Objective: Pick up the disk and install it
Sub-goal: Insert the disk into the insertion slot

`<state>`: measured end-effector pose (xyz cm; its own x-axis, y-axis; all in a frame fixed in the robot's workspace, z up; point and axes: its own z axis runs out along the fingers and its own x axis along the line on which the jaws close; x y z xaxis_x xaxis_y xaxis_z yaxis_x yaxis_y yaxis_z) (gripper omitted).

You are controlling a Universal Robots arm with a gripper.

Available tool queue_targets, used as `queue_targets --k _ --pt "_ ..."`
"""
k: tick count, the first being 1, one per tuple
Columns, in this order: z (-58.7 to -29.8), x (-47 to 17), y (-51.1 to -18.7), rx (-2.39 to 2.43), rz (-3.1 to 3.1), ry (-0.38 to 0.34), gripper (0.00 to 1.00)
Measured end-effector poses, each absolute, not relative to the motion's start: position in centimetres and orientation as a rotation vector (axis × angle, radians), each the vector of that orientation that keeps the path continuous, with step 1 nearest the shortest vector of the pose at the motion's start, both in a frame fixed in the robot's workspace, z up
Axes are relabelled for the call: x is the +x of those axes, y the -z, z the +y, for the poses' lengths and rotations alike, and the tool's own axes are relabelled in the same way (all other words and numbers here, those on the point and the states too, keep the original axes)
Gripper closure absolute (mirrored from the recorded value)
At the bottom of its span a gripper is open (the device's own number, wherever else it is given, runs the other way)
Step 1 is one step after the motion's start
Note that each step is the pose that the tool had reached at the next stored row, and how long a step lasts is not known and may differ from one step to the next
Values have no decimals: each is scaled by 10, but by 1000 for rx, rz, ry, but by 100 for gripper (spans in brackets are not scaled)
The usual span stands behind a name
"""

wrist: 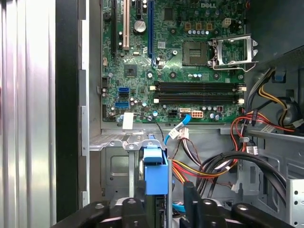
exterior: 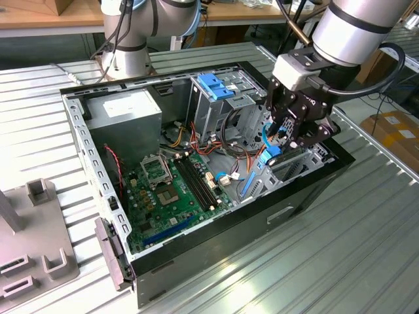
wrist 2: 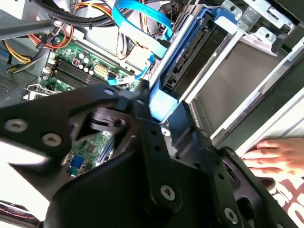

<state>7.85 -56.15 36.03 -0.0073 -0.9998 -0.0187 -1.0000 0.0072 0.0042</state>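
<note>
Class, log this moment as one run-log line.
gripper: shut on disk | disk: on edge, at metal bay | computer case: open

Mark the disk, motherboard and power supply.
disk [wrist: 156, 173], first wrist view, blue carrier front.
motherboard [exterior: 165, 197], exterior view, green board centre.
power supply [exterior: 126, 106], exterior view, white label.

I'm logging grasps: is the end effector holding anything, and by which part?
The end effector holds the disk, edge-on, by its blue-framed end.
</note>
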Motion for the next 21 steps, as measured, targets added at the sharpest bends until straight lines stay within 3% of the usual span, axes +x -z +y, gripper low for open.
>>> queue_targets --k 1,3,4,21 --pt "-562 78 -360 -2206 2222 -25 65" --pt "-562 78 -359 -2206 2222 -25 73" --pt "-562 78 -359 -2206 2222 -25 86" --pt "-563 86 -339 -2206 2222 -25 89"
